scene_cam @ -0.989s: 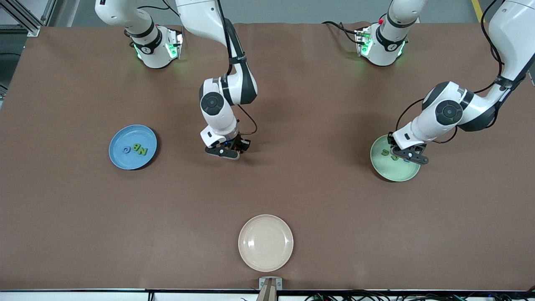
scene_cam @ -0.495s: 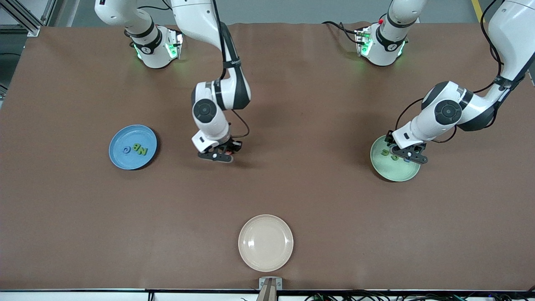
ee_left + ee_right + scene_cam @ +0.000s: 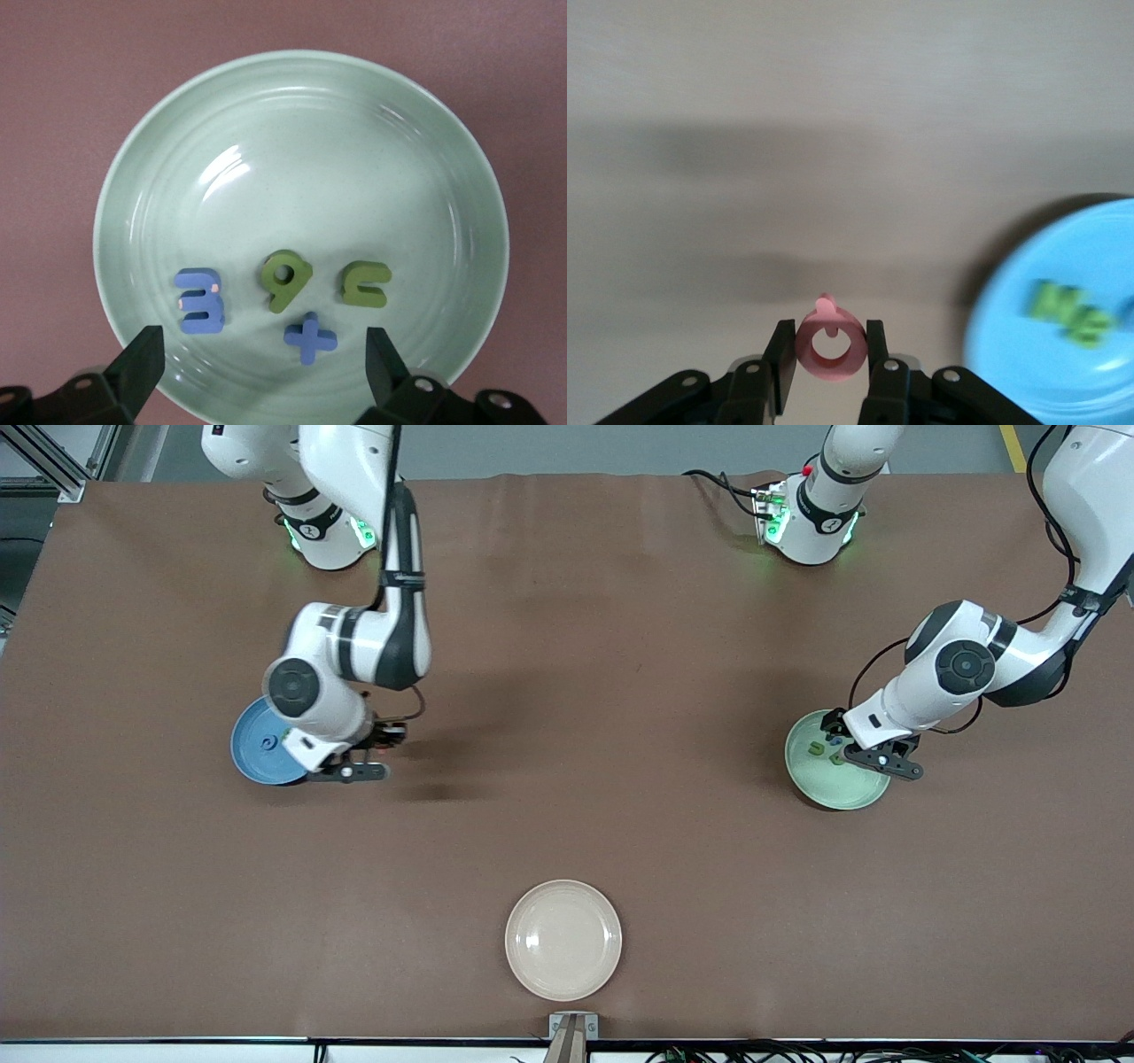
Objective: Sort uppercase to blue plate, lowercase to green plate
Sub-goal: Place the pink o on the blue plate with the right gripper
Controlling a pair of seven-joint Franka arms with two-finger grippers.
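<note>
My right gripper point(image 3: 829, 343) is shut on a pink-red Q point(image 3: 829, 350). It hangs over the table point(image 3: 376, 746) just off the rim of the blue plate point(image 3: 252, 766), on the side toward the left arm's end. That plate point(image 3: 1036, 372) holds green N and B point(image 3: 1067, 312) and a blue G point(image 3: 266, 741). My left gripper point(image 3: 264, 352) stands open over the green plate point(image 3: 292, 133), with nothing between its fingers. On this plate point(image 3: 833, 784) lie a blue m point(image 3: 201, 301), a green q point(image 3: 284, 280), a green u point(image 3: 365, 285) and a blue x point(image 3: 310, 337).
A cream-white plate point(image 3: 563, 940) sits near the table's front edge, midway between the arms. Both robot bases stand along the table's back edge. Brown tabletop lies between the plates.
The right arm has swung from the table's middle to the blue plate's rim, carrying the Q. The left gripper has opened over the green plate, and the blue x now lies free.
</note>
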